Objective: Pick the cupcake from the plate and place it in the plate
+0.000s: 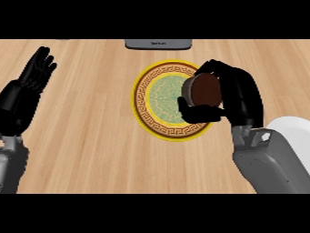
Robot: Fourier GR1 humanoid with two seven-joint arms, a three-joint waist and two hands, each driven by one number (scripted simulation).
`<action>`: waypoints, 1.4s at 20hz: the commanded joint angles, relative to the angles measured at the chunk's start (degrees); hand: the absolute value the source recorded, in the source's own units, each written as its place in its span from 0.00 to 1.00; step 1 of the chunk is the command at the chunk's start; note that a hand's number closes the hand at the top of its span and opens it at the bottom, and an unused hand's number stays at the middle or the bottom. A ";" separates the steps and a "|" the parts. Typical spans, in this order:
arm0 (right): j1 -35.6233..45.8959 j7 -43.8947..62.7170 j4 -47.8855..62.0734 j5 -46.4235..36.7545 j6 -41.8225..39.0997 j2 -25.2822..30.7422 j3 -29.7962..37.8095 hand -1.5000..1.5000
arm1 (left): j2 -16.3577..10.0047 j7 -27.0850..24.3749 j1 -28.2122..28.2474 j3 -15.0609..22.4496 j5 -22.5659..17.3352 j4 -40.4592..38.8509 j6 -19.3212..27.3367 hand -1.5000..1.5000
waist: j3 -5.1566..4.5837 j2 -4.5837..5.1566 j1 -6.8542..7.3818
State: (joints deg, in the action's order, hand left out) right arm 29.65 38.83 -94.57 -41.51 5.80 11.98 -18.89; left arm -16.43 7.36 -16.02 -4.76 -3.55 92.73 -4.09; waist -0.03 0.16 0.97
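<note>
My right hand point(241, 98) is shut on the cupcake point(205, 89), a brown round cake seen tilted on its side, with fingers curled over its top and the thumb under it. The cupcake hangs over the right part of a yellow plate point(158, 123) with a green centre and a dark patterned band. A plain white plate point(305, 136) shows at the right edge, partly hidden behind my right forearm. My left hand point(24, 91) rests open at the left, fingers up, apart from both plates.
A grey appliance point(158, 43) sits at the counter's far edge, just behind the yellow plate. Bare wooden counter lies between my left hand and the yellow plate and in front of it.
</note>
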 commanded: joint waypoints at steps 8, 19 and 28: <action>16.78 -8.88 37.61 -5.10 8.03 -10.25 5.18 1.00 | 1.69 1.26 -0.17 0.75 1.53 1.36 0.71 0.50 | 0.04 0.16 0.42; 26.45 -17.73 64.00 8.68 21.99 -11.96 8.72 0.00 | 0.26 2.02 -5.49 -0.59 0.18 -1.84 -1.93 0.50 | 0.10 0.87 2.48; 28.19 -30.16 63.16 24.40 33.46 -11.98 8.18 0.00 | 2.31 -0.27 -4.08 1.49 2.10 -1.86 -1.33 0.50 | 0.12 0.96 3.53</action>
State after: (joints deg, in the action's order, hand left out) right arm 55.97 12.08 -31.83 -22.23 33.77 0.04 -11.80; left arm -14.06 7.01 -19.76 -3.58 -1.48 90.50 -4.93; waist 0.08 1.04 3.93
